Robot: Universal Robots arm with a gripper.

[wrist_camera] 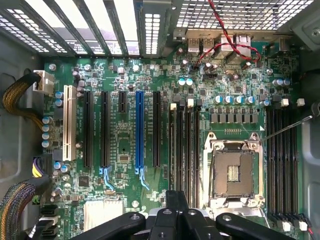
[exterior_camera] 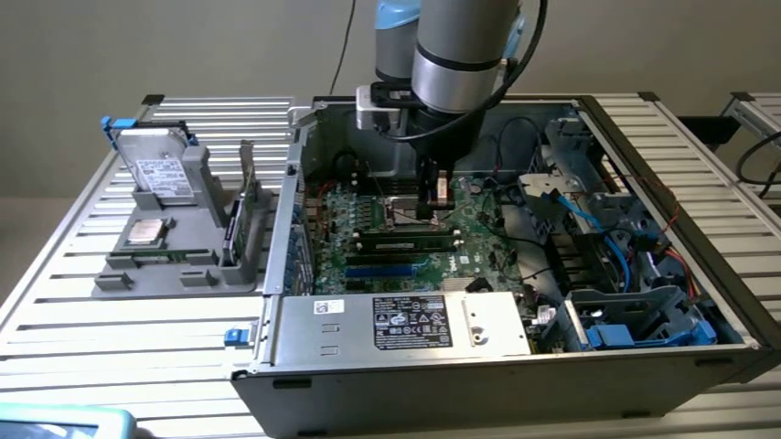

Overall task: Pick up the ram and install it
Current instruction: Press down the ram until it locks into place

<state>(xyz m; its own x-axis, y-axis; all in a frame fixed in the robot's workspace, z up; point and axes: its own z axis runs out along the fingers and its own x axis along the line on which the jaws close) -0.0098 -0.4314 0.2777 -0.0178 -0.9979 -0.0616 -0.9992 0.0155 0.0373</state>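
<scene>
Fingers (exterior_camera: pixel 429 206) closed, down inside the open computer case (exterior_camera: pixel 635 165) just above the green motherboard (wrist_camera: pixel 125 130), beside the empty processor socket (wrist_camera: pixel 234 172); ram (exterior_camera: pixel 411 243) lying along the motherboard's slots, near the fingers

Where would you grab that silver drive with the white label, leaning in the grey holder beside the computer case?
Probably the silver drive is best taken by its free upper end, pinched across its two long narrow edges, coming from above along its lean. Its lower end sits in the grey holder, and the broad labelled face looks too wide to pinch.
</scene>
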